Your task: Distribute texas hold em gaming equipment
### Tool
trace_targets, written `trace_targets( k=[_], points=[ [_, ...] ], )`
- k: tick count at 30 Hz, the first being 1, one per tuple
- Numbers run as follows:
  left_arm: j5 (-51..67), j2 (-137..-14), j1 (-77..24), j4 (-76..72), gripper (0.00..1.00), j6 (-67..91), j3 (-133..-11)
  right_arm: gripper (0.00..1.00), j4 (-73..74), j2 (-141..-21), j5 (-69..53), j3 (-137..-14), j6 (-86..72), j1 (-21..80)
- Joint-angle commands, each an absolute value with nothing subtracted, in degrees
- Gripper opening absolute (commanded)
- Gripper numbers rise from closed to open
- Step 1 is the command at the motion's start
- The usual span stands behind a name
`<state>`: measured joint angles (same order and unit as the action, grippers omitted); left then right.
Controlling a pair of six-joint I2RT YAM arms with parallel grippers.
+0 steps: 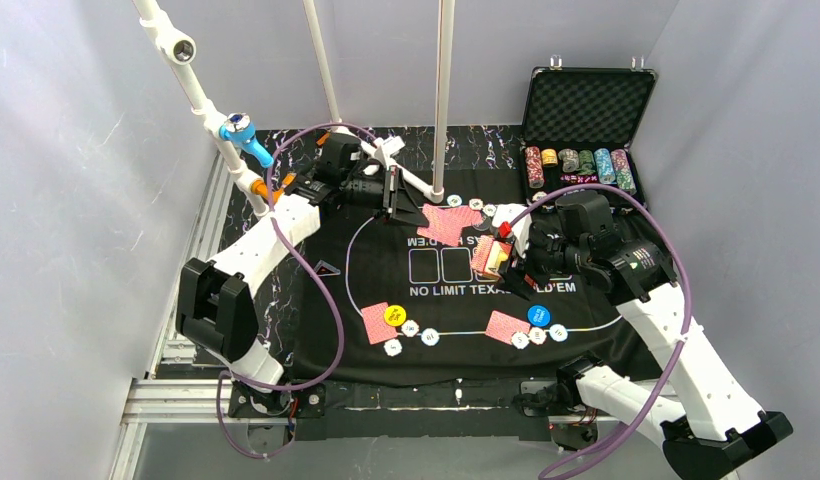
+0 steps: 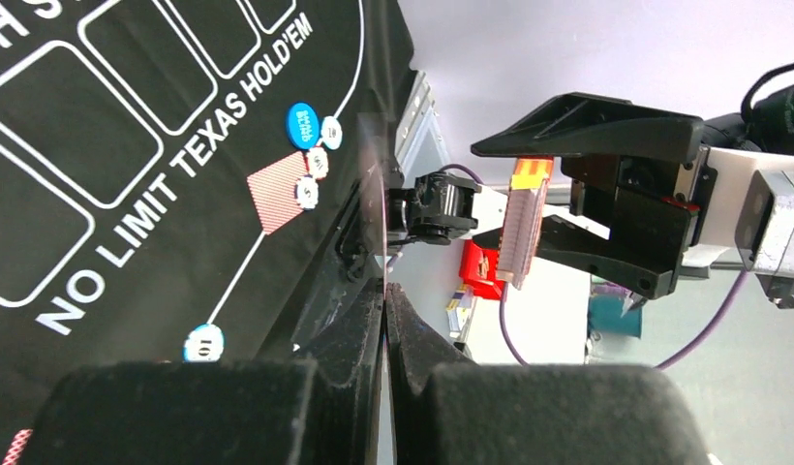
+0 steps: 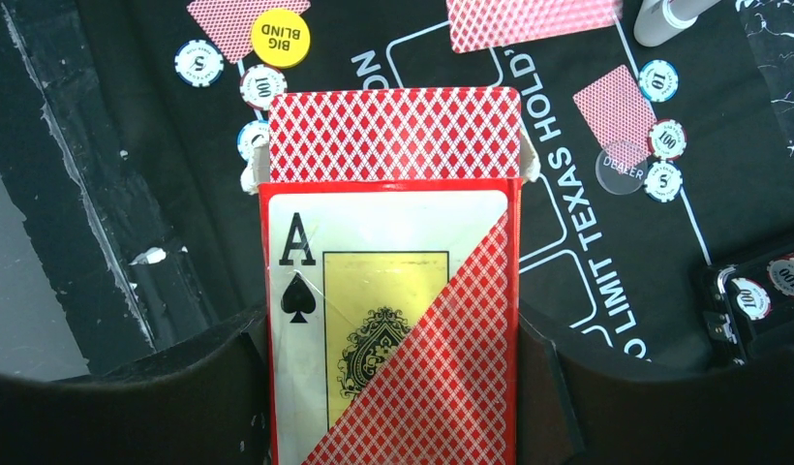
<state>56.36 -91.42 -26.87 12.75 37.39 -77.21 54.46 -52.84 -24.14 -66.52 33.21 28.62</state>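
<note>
Right wrist: card box [image 3: 388,281] inside right pincer [image 3: 393,339]

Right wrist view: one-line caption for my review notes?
Right pincer holds a red card box, red-backed deck protruding, over the felt mat.

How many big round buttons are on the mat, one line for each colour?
Yellow button: 1
Blue button: 1
Clear dealer button: 1
Total: 3
</note>
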Motion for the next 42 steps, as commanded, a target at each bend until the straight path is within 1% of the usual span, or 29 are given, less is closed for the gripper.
trace_targets(
  k=[1,6,13,23,30,42],
  points=[
    [55.14,-91.27,-26.3,14.99,0.0,34.69,-76.33,0.01,54.2,-51.77,-24.83,-67.07,33.71,29.03],
    [51.5,-94.51,-28.34,14.84,0.0,32.8,-73.44,0.01,54.3,-51.83,-24.96,-67.56,33.5,29.0],
    [42.21,-99.05,-36.14,13.18,0.0,27.54,-70.35,0.01,55.12,-52.03,-24.8,-68.14,33.53,29.0],
    [32.29,-106.69,-45.43,12.77,0.0,25.9,-70.67,0.01,56.47,-51.81,-23.43,-69.3,34.01,29.0],
    [30.71,-111.66,-49.13,11.7,0.0,27.72,-73.2,0.01,57.28,-50.88,-23.13,-68.93,33.87,29.0],
    [34.18,-118.01,-54.29,6.12,0.0,33.7,-78.33,0.01,57.17,-50.43,-22.94,-68.48,33.45,28.48]
  ],
)
